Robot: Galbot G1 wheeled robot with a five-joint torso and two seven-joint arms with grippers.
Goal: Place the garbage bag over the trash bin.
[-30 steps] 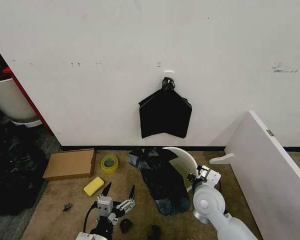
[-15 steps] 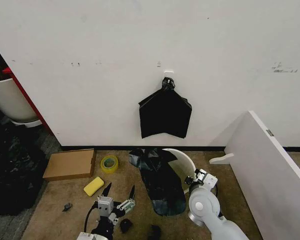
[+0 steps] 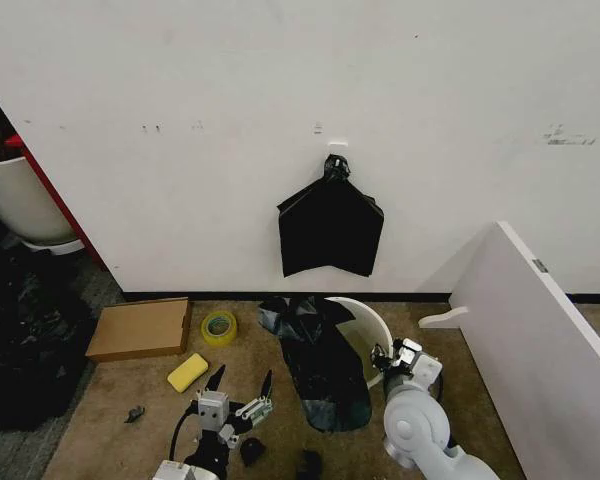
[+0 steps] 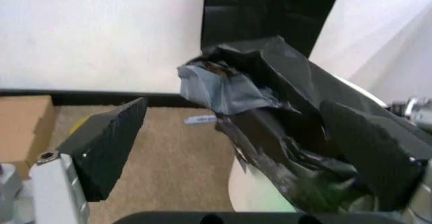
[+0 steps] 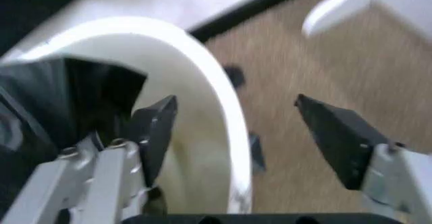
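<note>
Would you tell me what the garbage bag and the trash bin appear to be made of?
The garbage bag looks like thin, glossy black plastic film: it crinkles, folds loosely and catches grey highlights. The trash bin seems to be rigid cream-white plastic, with a smooth wall and a rolled rim.

You can't see most of the trash bin point(image 3: 376, 325): the garbage bag point(image 3: 315, 355) drapes over its left side, and the right arm covers its lower edge. In the right wrist view the bin's rim point(image 5: 223, 102) is blurred, running off the frame's bottom.
</note>
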